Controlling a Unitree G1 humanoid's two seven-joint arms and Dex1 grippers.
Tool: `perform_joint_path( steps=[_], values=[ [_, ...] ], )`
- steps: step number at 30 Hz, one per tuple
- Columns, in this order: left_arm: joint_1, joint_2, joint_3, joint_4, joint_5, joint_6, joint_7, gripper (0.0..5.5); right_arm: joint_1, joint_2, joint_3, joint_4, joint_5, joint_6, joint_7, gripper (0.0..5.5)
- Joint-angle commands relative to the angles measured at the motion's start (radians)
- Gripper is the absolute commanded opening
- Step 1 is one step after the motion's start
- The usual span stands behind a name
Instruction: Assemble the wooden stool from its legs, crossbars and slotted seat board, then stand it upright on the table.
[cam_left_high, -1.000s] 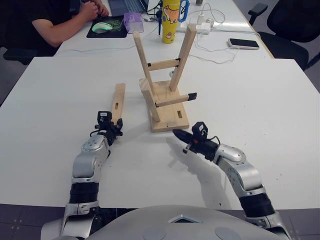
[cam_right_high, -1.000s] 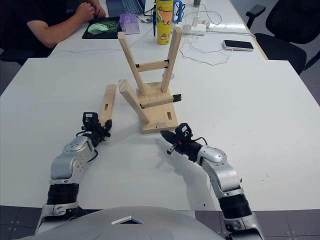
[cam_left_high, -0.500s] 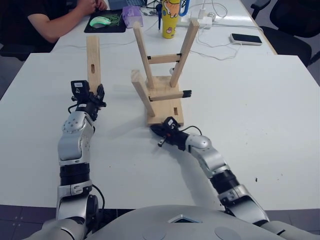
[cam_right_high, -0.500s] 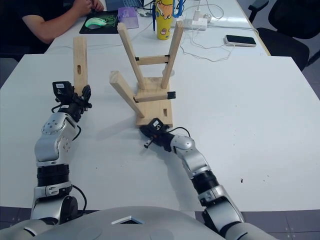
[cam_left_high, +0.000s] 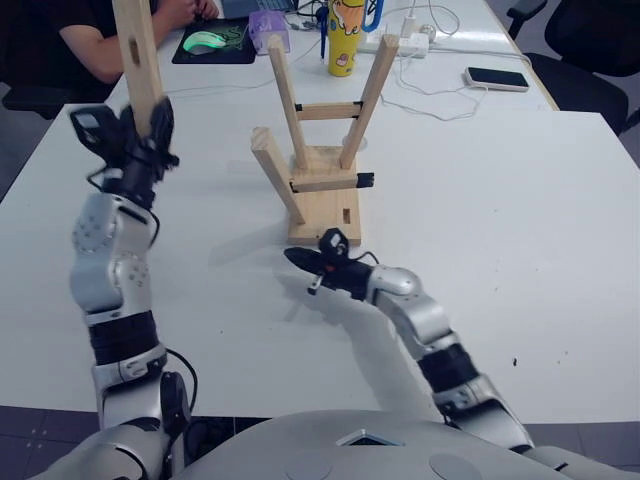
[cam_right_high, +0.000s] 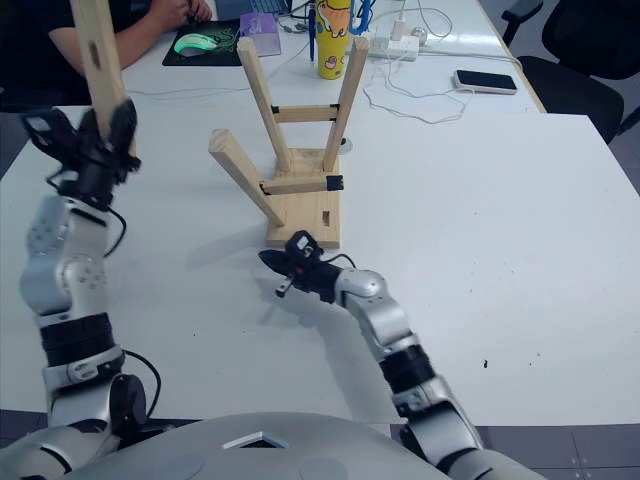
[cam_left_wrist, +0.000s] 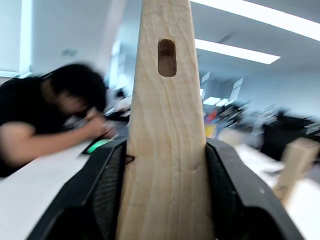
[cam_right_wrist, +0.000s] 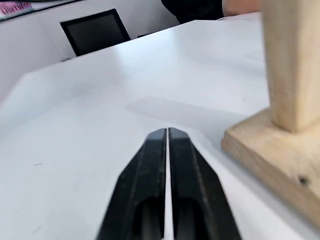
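Jaws on the left gripper (cam_left_high: 135, 135) pinch the bottom of a loose leg (cam_left_high: 137, 50). Jaws on the right gripper (cam_left_high: 298, 259) are pressed together with nothing between them.

The head views show the big white table (cam_left_high: 500, 200) with the half-made stool (cam_left_high: 318, 150) upside down in the middle. Its seat board (cam_left_high: 327, 205) lies flat. Two legs (cam_left_high: 285, 95) stick up with a crossbar (cam_left_high: 328, 110) between them. A third leg (cam_left_high: 273, 180) leans out to the robot's left, and a second crossbar (cam_left_high: 325, 183) sits low down.

The loose leg stands high and upright, well apart from the stool. The right gripper is low, just beside the board's near edge.

Up close, the left wrist view shows the leg's pale grain, a small long hole (cam_left_wrist: 167, 58) and black fingers (cam_left_wrist: 107, 195) hugging both sides. The right wrist view shows the tight tips near the board.
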Motion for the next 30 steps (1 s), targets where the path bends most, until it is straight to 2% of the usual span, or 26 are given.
perform_joint_path(
  steps=[1,4,6,10,14,19,23,30],
  values=[
    [-0.199,0.214,0.08,-0.142,-0.448,0.293,-0.104,2.08,0.014,-0.228,-0.279,-0.317,0.517,0.443,0.099,0.86],
    [-0.245,0.304,0.057,-0.156,-0.693,0.442,-0.157,2.08,-0.099,-0.341,-0.444,-0.306,0.843,0.572,0.082,1.23],
    [-0.248,0.345,0.031,-0.153,-0.782,0.51,-0.196,2.08,-0.179,-0.389,-0.51,-0.262,0.995,0.604,0.044,1.59],
    [-0.183,0.37,-0.044,-0.204,-0.824,0.576,-0.244,2.08,-0.304,-0.42,-0.562,-0.168,1.151,0.608,-0.058,2.19],
    [-0.094,0.349,-0.152,-0.292,-0.846,0.62,-0.274,2.08,-0.364,-0.45,-0.553,-0.138,1.288,0.631,-0.122,2.84],
    [0.009,0.378,-0.259,-0.275,-0.756,0.637,-0.419,2.06,-0.37,-0.471,-0.516,-0.139,1.299,0.65,-0.149,3.59],
    [0.028,0.394,-0.303,-0.2,-0.654,0.604,-0.529,2.04,-0.349,-0.495,-0.505,-0.135,1.248,0.671,-0.074,3.61],
    [0.029,0.392,-0.304,-0.166,-0.631,0.612,-0.601,2.04,-0.362,-0.511,-0.512,-0.099,1.243,0.688,-0.02,3.61]
  ],
)
